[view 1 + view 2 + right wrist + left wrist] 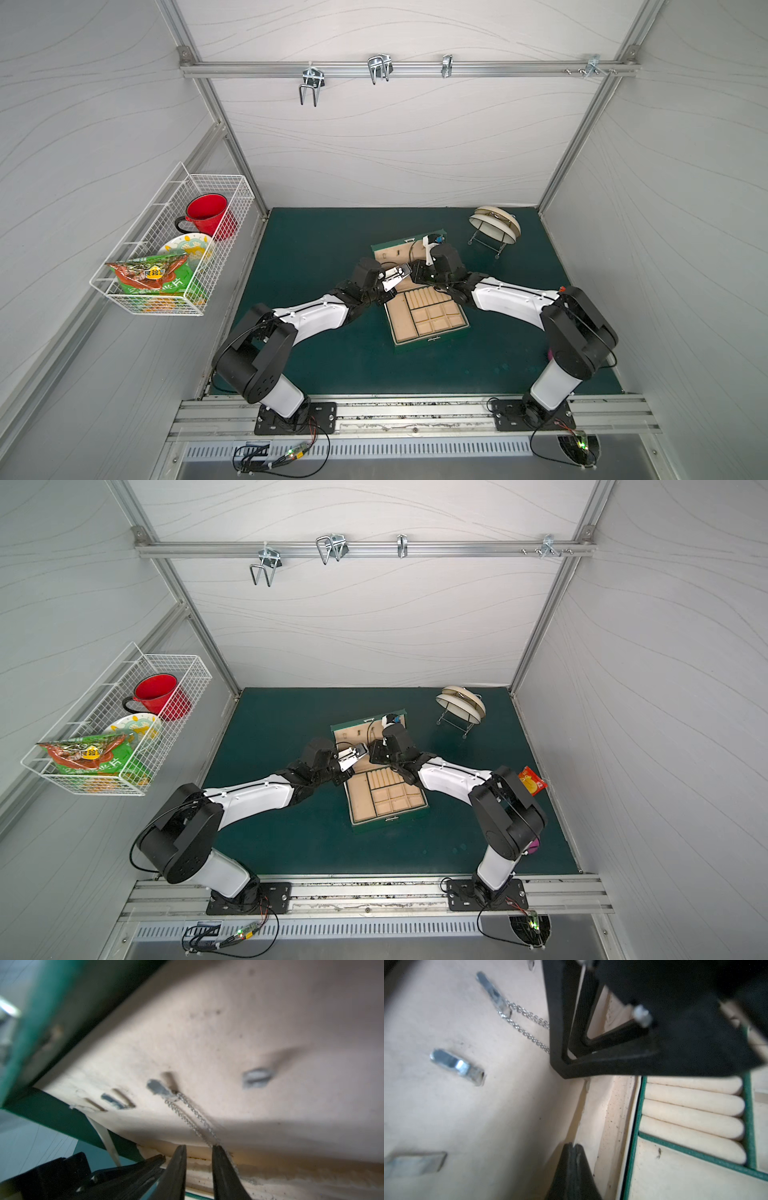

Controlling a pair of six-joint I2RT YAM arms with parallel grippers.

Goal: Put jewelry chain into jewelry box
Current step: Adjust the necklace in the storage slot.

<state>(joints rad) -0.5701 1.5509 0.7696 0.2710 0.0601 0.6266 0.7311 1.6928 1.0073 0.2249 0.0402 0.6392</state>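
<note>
The right gripper [198, 1147] stands with a narrow gap between its fingers. Nothing clearly sits in that gap, and the chain [200, 1119] touches the tip of one finger and runs on past its outer edge. The left gripper [573, 1145] is pressed closed on nothing, low against the lid [270, 1022]. The chain is looped over a hook [159, 1087] on the lid's lining, its two strands hanging toward the hinge of the open box [432, 344]; the pendant is not visible. It looks almost weightless, limp and fine-linked, likely to slide from the pads or snag on the hook. The best hold is probably both strands pinched together just below the hook, with the jaws fully closed, since any sideways tug could pull the loop off.
</note>
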